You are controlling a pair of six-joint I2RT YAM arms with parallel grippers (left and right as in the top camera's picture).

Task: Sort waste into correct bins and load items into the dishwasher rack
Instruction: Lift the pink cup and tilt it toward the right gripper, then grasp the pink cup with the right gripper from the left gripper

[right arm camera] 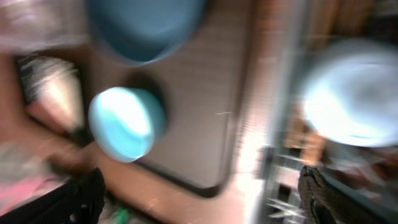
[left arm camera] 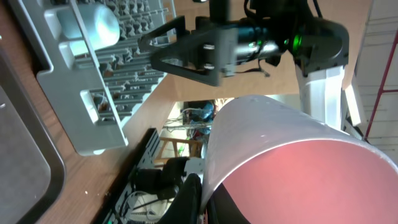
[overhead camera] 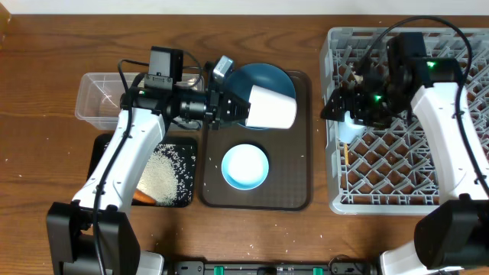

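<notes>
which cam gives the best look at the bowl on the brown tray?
Overhead: the bowl is whole, sharp and uncovered on the brown tray. The right wrist also shows the bowl whole, but motion-blurred. The left wrist doesn't show it at all.

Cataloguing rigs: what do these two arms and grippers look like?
The left arm and right arm have smooth white links with black joints and bases. The left gripper and right gripper are black. Thin black cables loop over the right arm; green lights glow at its wrist.
</notes>
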